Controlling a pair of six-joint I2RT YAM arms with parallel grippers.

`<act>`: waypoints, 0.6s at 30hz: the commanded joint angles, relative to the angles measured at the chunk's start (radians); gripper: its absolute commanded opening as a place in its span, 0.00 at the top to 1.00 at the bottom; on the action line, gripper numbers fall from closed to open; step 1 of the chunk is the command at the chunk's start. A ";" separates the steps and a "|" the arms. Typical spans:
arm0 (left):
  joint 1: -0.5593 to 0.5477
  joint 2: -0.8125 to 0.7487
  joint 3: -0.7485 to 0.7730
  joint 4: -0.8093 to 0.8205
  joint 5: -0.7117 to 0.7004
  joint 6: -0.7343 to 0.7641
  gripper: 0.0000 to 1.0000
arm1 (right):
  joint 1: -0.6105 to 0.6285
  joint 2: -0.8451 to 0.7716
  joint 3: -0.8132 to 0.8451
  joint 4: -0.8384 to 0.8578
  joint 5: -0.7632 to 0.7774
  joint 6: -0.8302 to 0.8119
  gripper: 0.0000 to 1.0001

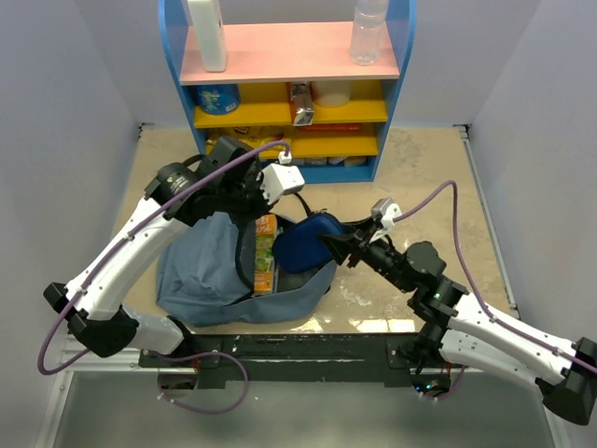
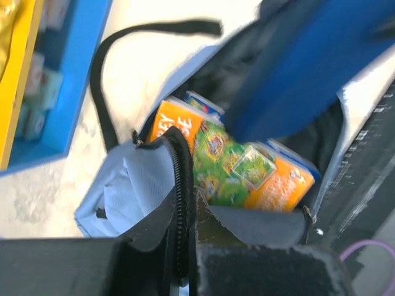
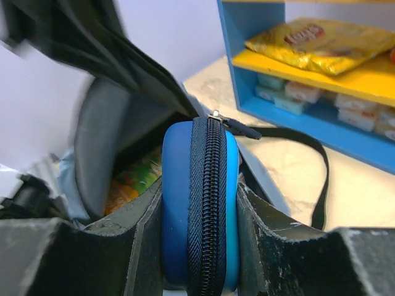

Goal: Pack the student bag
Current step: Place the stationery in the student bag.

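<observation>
The left tool [image 2: 188, 246] is pinched on the zippered rim of the large slate-blue fabric backpack [image 2: 129, 185], a grip that only its wrist camera shows. The right tool [image 3: 200, 209] clamps a small bright-blue zippered pouch [image 3: 176, 172]. From overhead, the backpack lies open on the tabletop [image 1: 429, 187].

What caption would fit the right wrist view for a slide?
Right gripper holds a blue zipped pouch at the open student bag.

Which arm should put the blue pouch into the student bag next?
Right. The right gripper clamps the zippered blue pouch at the open mouth of the student bag. The left gripper pinches the bag's zipper edge, holding it open.
</observation>
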 commanded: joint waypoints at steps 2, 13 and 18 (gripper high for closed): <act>-0.004 -0.004 0.167 0.031 0.170 0.067 1.00 | 0.005 0.109 -0.001 0.219 0.058 -0.070 1.00; -0.005 -0.052 0.028 -0.006 0.251 0.078 1.00 | 0.017 0.127 -0.128 0.411 0.340 -0.212 1.00; -0.005 -0.012 0.121 -0.046 0.306 0.078 1.00 | 0.031 0.271 -0.106 0.521 0.357 -0.293 1.00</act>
